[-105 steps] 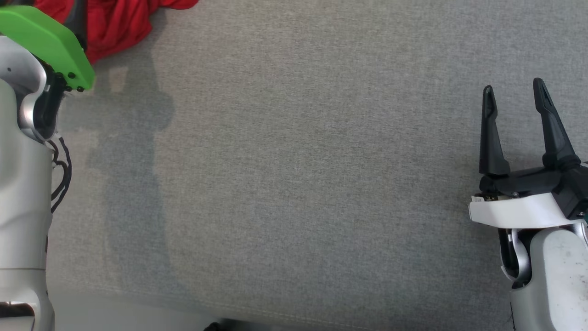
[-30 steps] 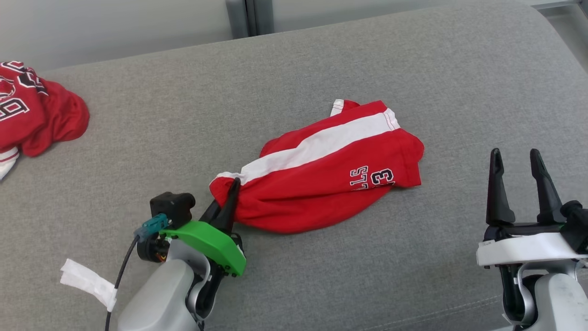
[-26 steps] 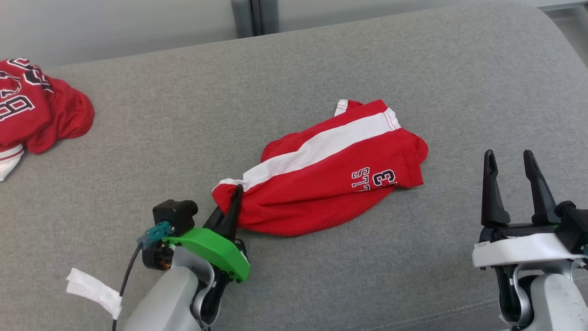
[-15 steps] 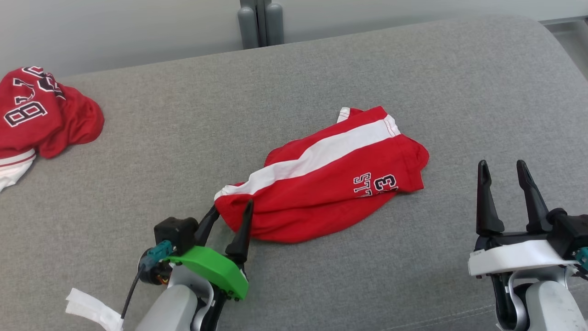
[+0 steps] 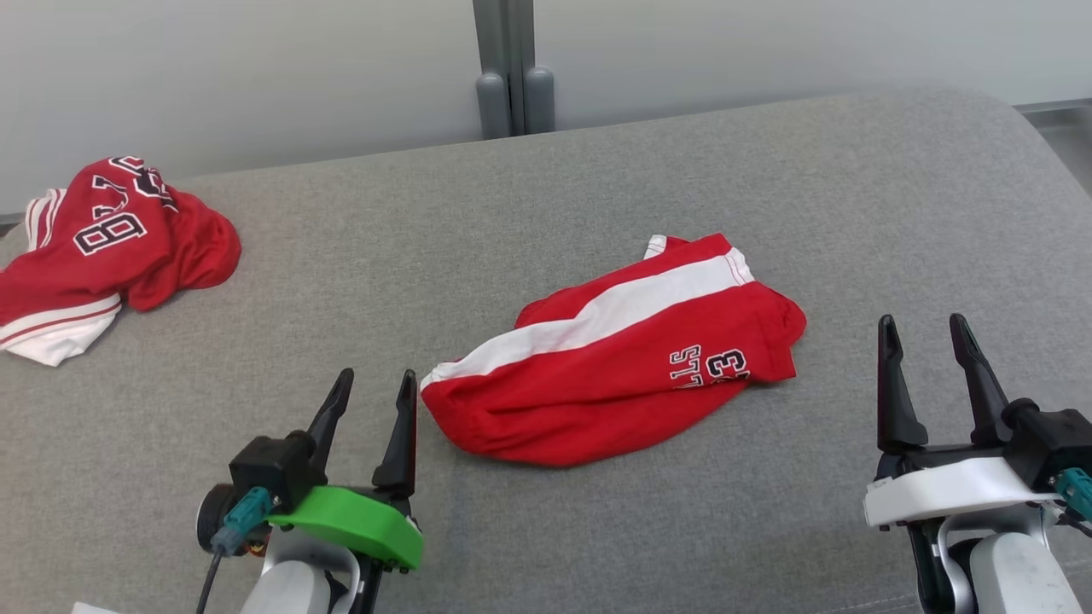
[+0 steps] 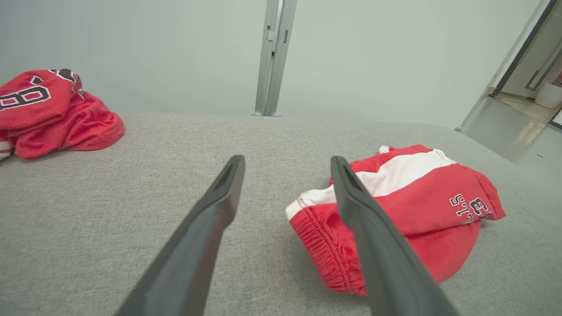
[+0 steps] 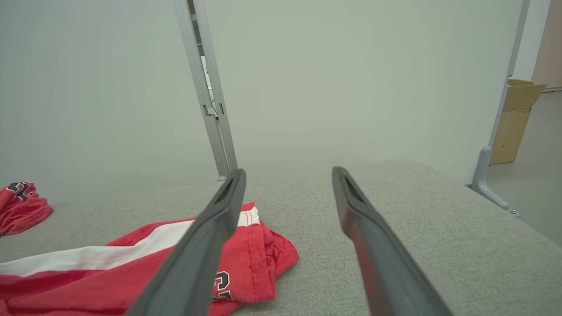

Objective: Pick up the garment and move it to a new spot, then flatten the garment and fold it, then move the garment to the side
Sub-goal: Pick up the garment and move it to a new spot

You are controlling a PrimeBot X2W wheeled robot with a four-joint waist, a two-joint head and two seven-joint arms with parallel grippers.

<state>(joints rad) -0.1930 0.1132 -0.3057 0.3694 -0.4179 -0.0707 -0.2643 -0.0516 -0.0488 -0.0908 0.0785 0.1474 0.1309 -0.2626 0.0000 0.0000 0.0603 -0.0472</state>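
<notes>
Garment, red shorts with a white stripe, lies crumpled at the centre of the bench; I judge flattening, folding and setting aside remain. Left to right: another red jersey, my left fingers spread empty beside the waistband, my right fingers spread empty, a cardboard box, contents hidden.

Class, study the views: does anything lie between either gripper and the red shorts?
Nothing visible does. Only bare grey cushion separates the open right gripper from the shorts, and the open left gripper sits just beside them. The other red garment lies far left.
</notes>
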